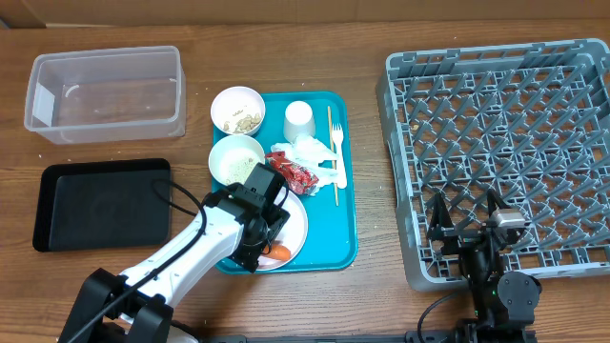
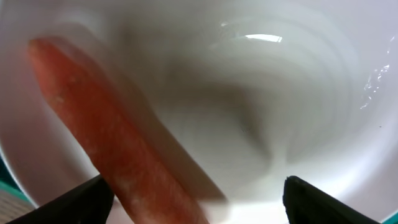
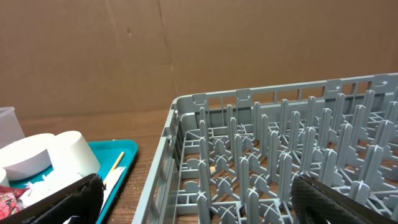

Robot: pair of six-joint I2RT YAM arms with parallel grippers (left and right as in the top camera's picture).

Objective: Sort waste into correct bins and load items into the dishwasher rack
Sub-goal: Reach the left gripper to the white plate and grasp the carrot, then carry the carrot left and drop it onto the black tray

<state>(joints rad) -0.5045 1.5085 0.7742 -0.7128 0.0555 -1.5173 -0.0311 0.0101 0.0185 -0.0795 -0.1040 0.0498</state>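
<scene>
My left pincer (image 2: pixel 205 202) hangs released, jaws spread, over the white plate (image 2: pixel 292 81); an orange food stick (image 2: pixel 112 143) lies beneath. My right pincer (image 3: pixel 208 202), likewise released, hangs over the dishwasher rack (image 3: pixel 261 124).

Robot lab test bench, staged as dish-clearing station. Wooden table (image 1: pixel 286 48) backed by plain cardboard wall (image 3: pixel 186 56). Two robot arms fixed at near table edge: white left arm (image 1: pixel 181 252), black right arm (image 1: pixel 491 276), loose black cable (image 1: pixel 188 197) looping over left arm. Kitchen props set straight on table: grey dishwasher rack (image 1: pixel 496 152), teal tray (image 1: pixel 345 229) with bowls (image 1: pixel 236 110) and paper cup (image 1: pixel 298 119), clear plastic bin (image 1: pixel 105 95), black tray (image 1: pixel 100 205).
</scene>
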